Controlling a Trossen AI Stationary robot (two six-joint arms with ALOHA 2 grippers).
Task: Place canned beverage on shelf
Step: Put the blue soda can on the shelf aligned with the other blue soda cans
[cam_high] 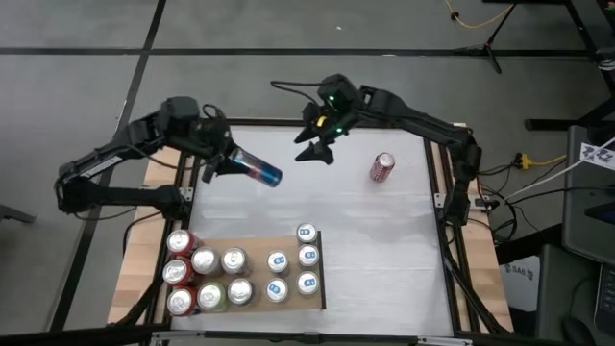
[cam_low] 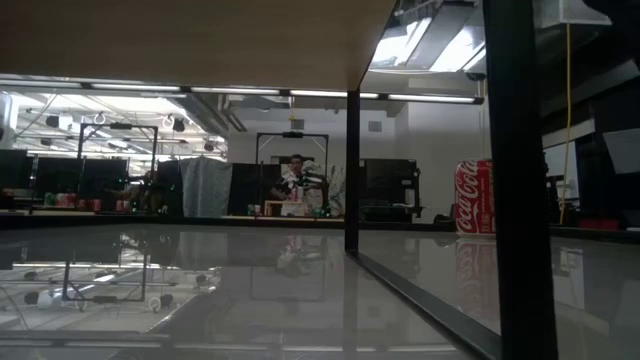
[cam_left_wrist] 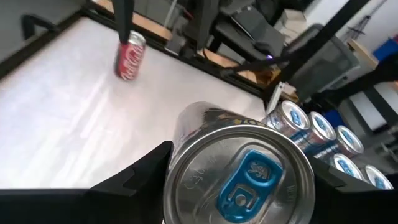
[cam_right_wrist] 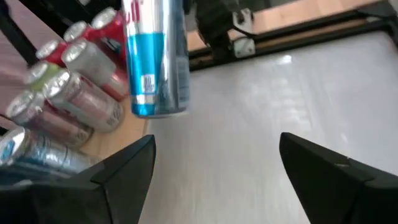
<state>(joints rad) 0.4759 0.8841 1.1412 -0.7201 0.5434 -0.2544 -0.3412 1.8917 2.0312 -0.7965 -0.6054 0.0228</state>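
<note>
Our left gripper is clamped on the blue can, carried tilted over the white table; the right gripper hangs spread and empty. We should swing toward the shelf, right the can, and lower it beside the standing cans, probably into the free gap in the back row.

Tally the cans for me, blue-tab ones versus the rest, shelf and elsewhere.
Blue-tab cans: 6 (5 on the shelf, 1 in the left gripper)
Other cans: 8 (7 on the shelf, 1 red can on the table)
Total: 14
</note>
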